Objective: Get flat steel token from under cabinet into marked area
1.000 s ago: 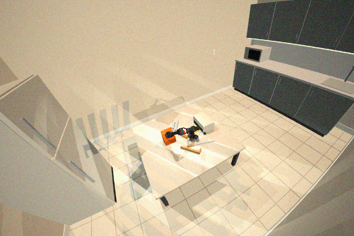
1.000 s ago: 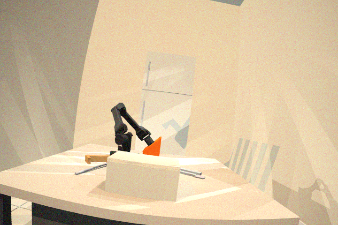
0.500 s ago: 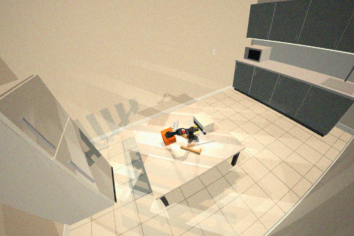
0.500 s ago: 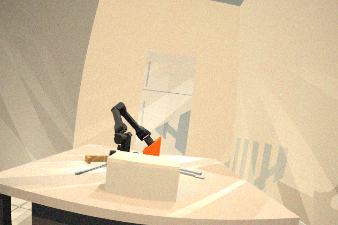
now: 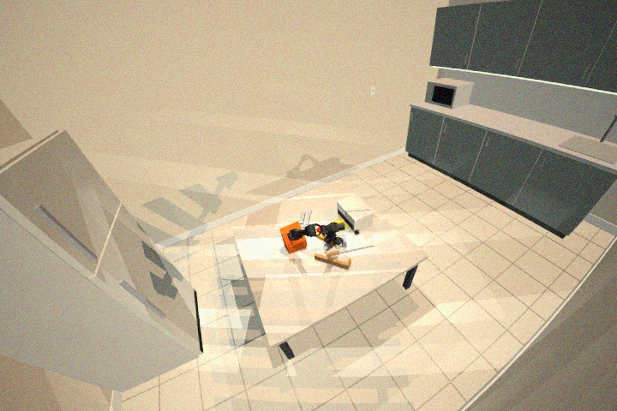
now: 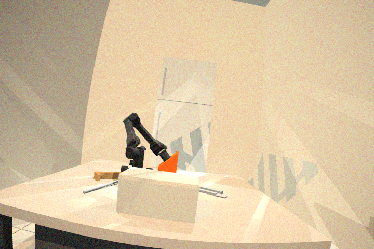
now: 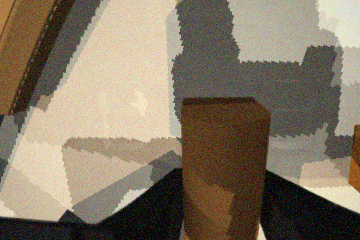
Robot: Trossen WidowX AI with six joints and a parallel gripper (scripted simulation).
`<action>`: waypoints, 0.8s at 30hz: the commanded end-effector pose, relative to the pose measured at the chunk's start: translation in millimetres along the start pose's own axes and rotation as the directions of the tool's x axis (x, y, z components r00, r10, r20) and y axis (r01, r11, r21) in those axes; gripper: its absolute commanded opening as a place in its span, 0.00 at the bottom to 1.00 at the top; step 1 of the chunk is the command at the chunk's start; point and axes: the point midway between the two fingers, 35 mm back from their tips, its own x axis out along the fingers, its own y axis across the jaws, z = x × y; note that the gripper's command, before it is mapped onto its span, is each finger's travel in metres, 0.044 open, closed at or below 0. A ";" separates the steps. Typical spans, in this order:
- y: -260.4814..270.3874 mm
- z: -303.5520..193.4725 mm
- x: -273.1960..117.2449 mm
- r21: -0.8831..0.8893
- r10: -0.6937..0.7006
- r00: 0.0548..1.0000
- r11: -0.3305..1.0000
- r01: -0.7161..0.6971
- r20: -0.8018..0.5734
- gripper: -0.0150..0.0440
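My gripper is shut on a brown wooden handle, which stands up between the fingers in the wrist view. The hand is low over the table, in front of the pale cabinet; the fingertips are hidden in the exterior view. A thick wooden tool lies beside the hand. A thin steel rod lies near it. A yellow patch shows partly under the arm by the cabinet; I cannot tell if it is the marked area. The token is not visible.
The arm stands on an orange wedge. Two steel bars lie at the other side of the arm. More wood shows at the upper left and right edge of the wrist view. Shadows cross the table.
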 end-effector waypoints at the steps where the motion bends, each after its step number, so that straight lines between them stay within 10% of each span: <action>1: 0.1 6.6 0.8 -0.002 -0.002 1.000 1.000 0.002 0.001 0.25; 24: 1.9 36.5 1.1 -0.003 -0.002 1.000 1.000 0.002 0.002 0.25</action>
